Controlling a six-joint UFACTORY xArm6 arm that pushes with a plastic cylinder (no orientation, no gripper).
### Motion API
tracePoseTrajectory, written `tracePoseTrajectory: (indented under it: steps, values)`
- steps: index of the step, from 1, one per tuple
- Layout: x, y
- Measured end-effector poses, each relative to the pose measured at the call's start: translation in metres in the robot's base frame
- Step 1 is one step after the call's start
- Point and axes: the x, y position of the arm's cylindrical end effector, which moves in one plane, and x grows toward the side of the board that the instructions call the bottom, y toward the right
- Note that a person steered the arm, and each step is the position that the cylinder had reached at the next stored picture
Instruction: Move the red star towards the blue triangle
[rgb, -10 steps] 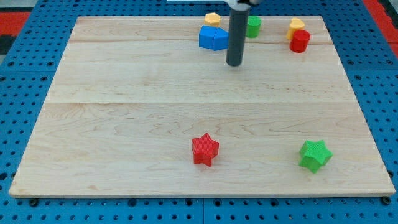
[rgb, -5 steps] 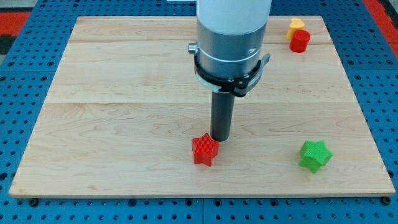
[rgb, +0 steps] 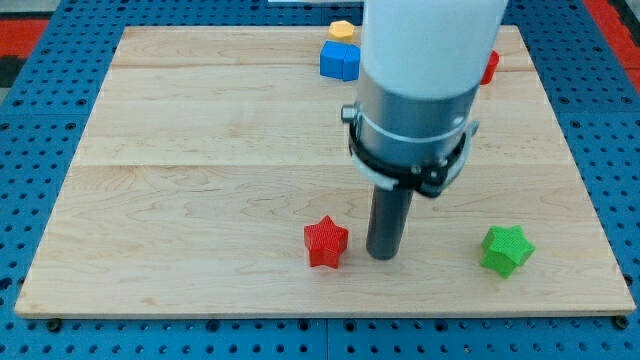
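The red star lies on the wooden board near the view's bottom, a little left of centre. My tip rests on the board just to the right of the red star, with a small gap between them. The blue block, whose shape is partly hidden by the arm, sits near the view's top edge. The arm's body covers the top right of the board.
A yellow block sits just above the blue block. A green star lies at the bottom right. A red block shows only as a sliver beside the arm at the top right.
My tip has come from the view's top down to the red star, passed its upper right and now stands to its right. The star has shifted slightly left.
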Motion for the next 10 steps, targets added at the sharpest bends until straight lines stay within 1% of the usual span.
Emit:
tracePoseTrajectory:
  steps: [1, 2, 4, 5, 6, 7, 10]
  values:
    - [0.021, -0.032]
    - [0.006, -0.072]
    - [-0.02, -0.091]
    - [-0.029, -0.112]
    - [-0.029, -0.128]
    - [-0.031, -0.107]
    - [-0.084, -0.066]
